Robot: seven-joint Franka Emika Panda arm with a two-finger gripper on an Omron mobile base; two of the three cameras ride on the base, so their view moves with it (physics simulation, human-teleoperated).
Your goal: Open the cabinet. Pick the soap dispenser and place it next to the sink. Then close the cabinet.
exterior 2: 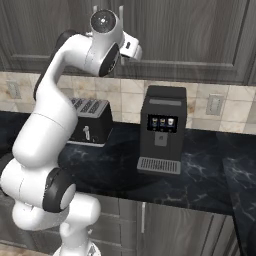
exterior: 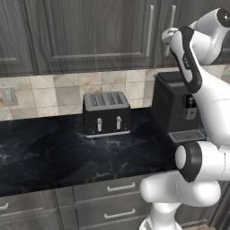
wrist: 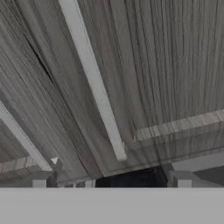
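Hand (exterior 2: 107, 11) is raised before the cabinet (exterior: 90, 31) with its jaws wide, holding nothing. Both doors are shut above the table (exterior: 54, 152). Probably the door is stiff and swings on hinges, so the long silver handle (wrist: 94, 83) (smooth, maybe slippery) is the place to grip. Toaster (exterior: 107, 113) and coffee machine (exterior 2: 161, 129) stand well below, leaving room.
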